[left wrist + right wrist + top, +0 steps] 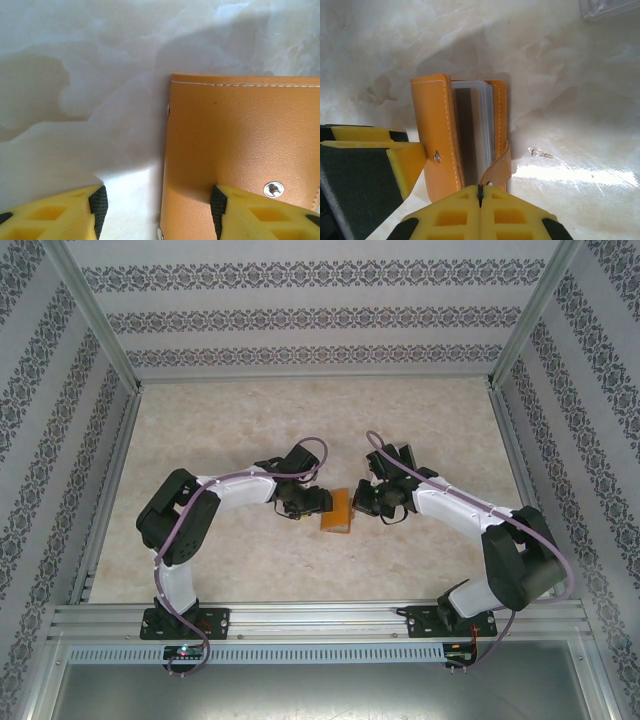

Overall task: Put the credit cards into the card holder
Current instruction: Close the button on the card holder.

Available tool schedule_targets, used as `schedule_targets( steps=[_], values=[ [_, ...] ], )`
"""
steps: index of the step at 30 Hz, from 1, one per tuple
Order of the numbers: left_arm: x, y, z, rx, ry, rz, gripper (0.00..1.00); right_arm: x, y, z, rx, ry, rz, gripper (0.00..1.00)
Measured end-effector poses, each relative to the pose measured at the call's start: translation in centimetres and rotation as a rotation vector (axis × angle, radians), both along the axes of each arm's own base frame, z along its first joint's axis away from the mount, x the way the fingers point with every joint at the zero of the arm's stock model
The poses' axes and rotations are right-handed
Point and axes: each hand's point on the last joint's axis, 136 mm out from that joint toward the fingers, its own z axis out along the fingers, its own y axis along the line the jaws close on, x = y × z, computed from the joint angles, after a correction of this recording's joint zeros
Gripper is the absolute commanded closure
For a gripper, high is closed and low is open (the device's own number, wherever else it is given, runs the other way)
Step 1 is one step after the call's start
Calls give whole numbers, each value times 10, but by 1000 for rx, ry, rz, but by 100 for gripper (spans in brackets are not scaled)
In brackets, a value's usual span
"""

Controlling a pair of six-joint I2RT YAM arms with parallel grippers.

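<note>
- Where the two arms meet near the middle of the table (250,420), the right gripper (480,196) has its yellow fingers pressed together along a thin seam. The clasp tab (499,167) of the card holder (436,132) runs down into that seam.
- The left gripper (158,206) is spread wide. One yellow, black-padded finger (260,215) lies over the card holder's outer face, just beside the snap stud (273,189). The other finger lies over bare table. The holder's side edge sits in the gap between them. Whether the finger presses on the face cannot be told.
- The card holder lies between the two grippers, partly open. Its two orange-tan covers stand apart, with grey translucent sleeves (482,125) between them. The contents of the sleeves cannot be made out.
- Cover material: smooth, fine-grained leather-look sheet, rectangular, with pale stitching along the edge and small metal rivets at the corners.
- Table surface: pale, marbled and glossy, with a bright reflection near the holder.
- A corner of a clear plastic box (610,7) sits at the far edge of the right wrist view, well apart from the holder.
- Patterned walls (320,320) enclose the table.
</note>
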Motion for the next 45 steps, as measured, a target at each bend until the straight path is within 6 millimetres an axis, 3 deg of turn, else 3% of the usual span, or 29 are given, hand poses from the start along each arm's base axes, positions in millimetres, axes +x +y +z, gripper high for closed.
schedule_targets(
  steps=[9,15,34,45],
  values=[
    [0,0,-3,78,20,-11,44,3,3,7,17,-14,5,98],
    [0,-1,-5,135,14,-20,44,7,16,11,32,-21,31,98],
    [-1,0,-5,136,-11,-1,46,14,40,-24,108,75,34,100],
    [-1,0,-4,137,-11,2,47,14,40,-26,108,81,34,100]
  ],
)
